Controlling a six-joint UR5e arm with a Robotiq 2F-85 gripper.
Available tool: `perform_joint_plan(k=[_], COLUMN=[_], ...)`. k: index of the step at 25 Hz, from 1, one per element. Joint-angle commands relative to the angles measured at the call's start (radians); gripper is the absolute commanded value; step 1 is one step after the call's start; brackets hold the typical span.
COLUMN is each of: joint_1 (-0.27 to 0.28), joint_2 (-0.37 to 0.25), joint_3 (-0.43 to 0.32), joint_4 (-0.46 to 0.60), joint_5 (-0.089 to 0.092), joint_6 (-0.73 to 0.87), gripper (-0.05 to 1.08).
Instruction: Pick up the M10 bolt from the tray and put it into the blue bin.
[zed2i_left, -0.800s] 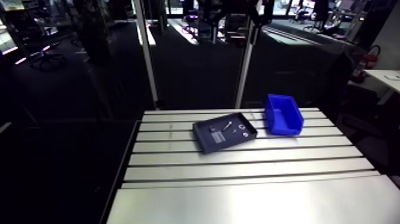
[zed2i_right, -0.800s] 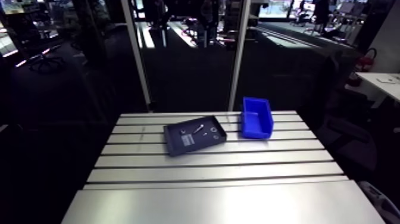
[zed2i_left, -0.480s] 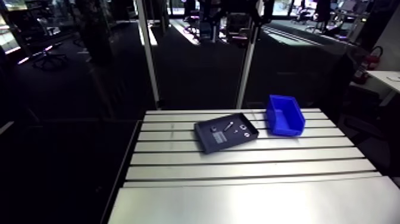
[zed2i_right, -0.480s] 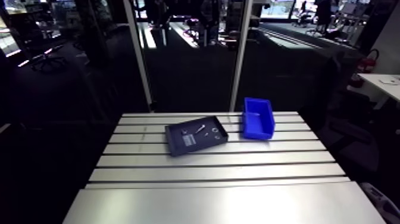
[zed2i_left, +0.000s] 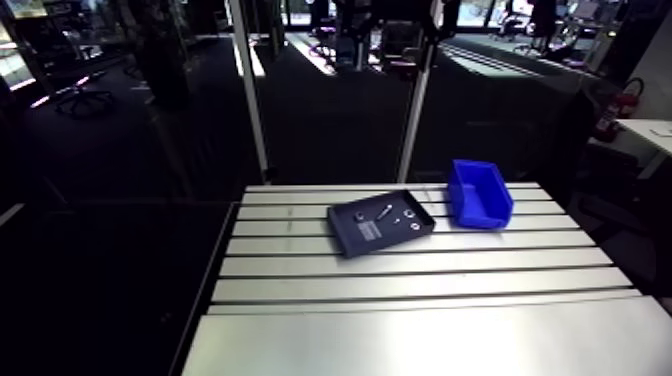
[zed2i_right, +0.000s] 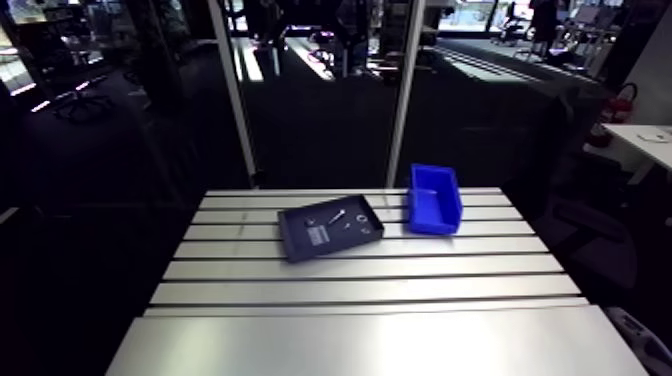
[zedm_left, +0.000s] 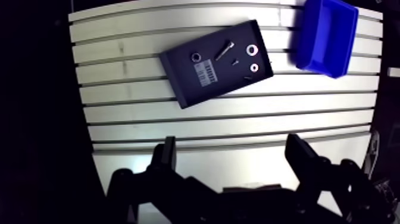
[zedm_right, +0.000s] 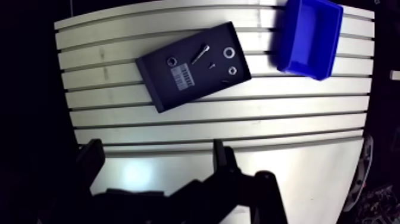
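A dark tray lies askew on the far half of the slotted table, seen also in the arm view as the tray. Inside it lies a silver bolt, slanted, near the tray's far edge; in the arm view the bolt is a small bright streak. A blue bin stands just beside the tray, a small gap apart, the same bin as in the arm view. My gripper hangs high over the table's near part, well short of the tray, open with nothing between its fingers.
The tray also holds a nut, two washers, a small dark screw and a white label. Two upright posts stand behind the table's far edge. Bare slotted table lies in front of the tray.
The arm view has shifted slightly, so the camera moved a little. Tray, bolt and bin lie where they were.
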Motion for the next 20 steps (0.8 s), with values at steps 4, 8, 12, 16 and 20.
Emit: perform_joint_plan(k=[4, 8, 12, 16, 20], joint_1=[0.002, 0.002, 0.002, 0.0, -0.006], joint_2=[0.008, 0.036, 0.052, 0.074, 0.082], joint_3=[0.025, 0.033, 0.039, 0.062, 0.094], joint_4=[-0.086, -0.087, -0.109, -0.141, -0.212], joint_5=[0.0, -0.002, 0.0, -0.009, -0.008], joint_6=[0.002, 0.04, 0.092, 0.221, 0.295], gripper=[0.0, 0.0, 0.0, 0.01, 0.0])
